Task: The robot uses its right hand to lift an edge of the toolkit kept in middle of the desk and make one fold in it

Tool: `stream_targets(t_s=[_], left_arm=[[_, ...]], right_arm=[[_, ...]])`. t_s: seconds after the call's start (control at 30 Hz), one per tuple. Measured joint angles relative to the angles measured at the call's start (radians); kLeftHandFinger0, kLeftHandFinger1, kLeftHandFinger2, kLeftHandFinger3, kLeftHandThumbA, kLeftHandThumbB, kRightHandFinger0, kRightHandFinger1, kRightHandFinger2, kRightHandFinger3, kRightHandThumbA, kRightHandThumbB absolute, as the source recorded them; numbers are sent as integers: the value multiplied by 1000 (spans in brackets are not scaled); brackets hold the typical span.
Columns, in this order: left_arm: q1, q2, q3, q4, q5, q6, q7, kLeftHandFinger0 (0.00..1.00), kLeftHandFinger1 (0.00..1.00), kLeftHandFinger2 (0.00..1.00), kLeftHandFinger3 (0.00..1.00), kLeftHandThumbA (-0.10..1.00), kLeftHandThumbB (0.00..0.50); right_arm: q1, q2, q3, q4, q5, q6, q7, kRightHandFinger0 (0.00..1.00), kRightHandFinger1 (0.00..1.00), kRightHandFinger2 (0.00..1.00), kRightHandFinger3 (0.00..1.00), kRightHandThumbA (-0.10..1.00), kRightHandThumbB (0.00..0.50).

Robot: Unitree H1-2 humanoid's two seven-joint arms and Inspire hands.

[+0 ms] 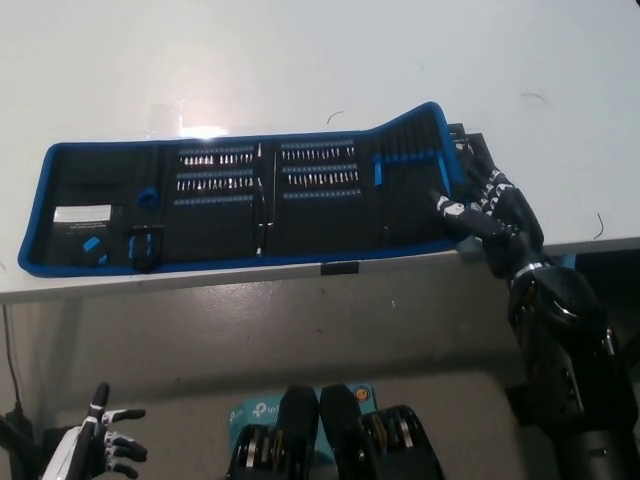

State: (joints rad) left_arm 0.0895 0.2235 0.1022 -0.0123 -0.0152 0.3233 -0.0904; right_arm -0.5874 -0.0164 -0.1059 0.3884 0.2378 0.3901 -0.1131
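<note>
**Right hand at toolkit's 3 o'clock edge**

You're looking at the toolkit lying unrolled across the desk middle, its 3 o'clock end sitting slightly raised. Right hand is resting on that end, fingers spread; can't tell if it's gripping anything. Left hand is idling at 7 o'clock, below desk level, fingers apart, empty.

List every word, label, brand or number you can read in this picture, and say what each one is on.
"tp-l": partial white lettering on the teal box on the floor; the rest is hidden.
White label in the left pocket of the toolkit: has print, too small and blurred to read.
Nothing else readable; no text on the desk.
</note>
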Motion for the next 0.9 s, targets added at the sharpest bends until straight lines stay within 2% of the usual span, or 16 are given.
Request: stream_targets(t_s=[0.1,0.17,0.3,0.33,0.4,0.47,0.5,0.53,0.57,0.6,0.67,0.73,0.77,0.83,0.87,0.9], left_arm=[[1,0,1,-1,0,0,0,384,430,342,611,1000,500],[2,0,1,-1,0,0,0,400,439,357,620,1000,500],[2,-1,0,0,0,0,0,431,446,378,617,1000,500],[2,-1,0,0,0,0,0,447,459,396,631,1000,500],[2,-1,-1,0,0,0,0,446,452,382,616,1000,500],[2,-1,-1,0,0,-1,0,424,443,378,611,1000,500],[2,-1,-1,0,0,0,0,422,443,377,611,1000,500],[2,-1,-1,0,0,0,0,435,448,376,614,1000,500],[1,-1,-2,0,0,0,0,438,449,373,618,1000,500],[1,-1,-3,0,1,0,0,438,451,364,614,1000,500],[1,-1,-5,0,2,0,0,433,463,380,640,1000,500],[-2,-1,-7,1,3,0,0,444,472,382,645,1000,500],[-4,-1,-8,1,3,1,0,445,472,383,647,1000,500],[-7,-1,-10,1,4,1,0,431,459,371,651,1000,500],[-9,-1,-12,2,5,1,0,428,450,366,645,1000,500],[-10,-1,-13,2,5,1,0,409,441,359,632,1000,500]], right_arm=[[8,0,-7,-1,-1,-13,-1,1000,1000,1000,1000,706,217],[15,2,-15,0,-1,-19,-1,1000,1000,1000,1000,694,188],[16,12,-16,-1,-2,-24,-1,1000,1000,1000,1000,648,189],[17,13,-16,-1,-2,-25,-1,984,1000,1000,1000,620,187],[17,22,-21,-1,-1,-27,-2,840,1000,1000,1000,581,183],[17,32,-26,0,-1,-30,-6,713,837,850,1000,547,191],[17,37,-28,-1,-1,-32,-8,687,808,819,1000,544,196],[17,43,-31,-1,-1,-33,-10,591,670,692,1000,527,189],[17,49,-34,-1,-1,-35,-13,435,504,568,1000,501,194],[17,52,-37,0,-2,-36,-17,383,430,492,1000,493,201],[17,55,-40,2,-4,-39,-26,303,326,379,1000,483,220],[17,57,-41,6,-9,-43,-36,257,290,336,1000,478,222],[17,58,-41,6,-13,-45,-38,178,235,280,1000,477,204],[17,60,-37,7,-22,-48,-40,89,149,195,1000,480,215],[16,62,-35,9,-24,-50,-40,9,40,108,975,483,208],[16,64,-34,10,-26,-52,-41,0,2,5,945,372,162]])
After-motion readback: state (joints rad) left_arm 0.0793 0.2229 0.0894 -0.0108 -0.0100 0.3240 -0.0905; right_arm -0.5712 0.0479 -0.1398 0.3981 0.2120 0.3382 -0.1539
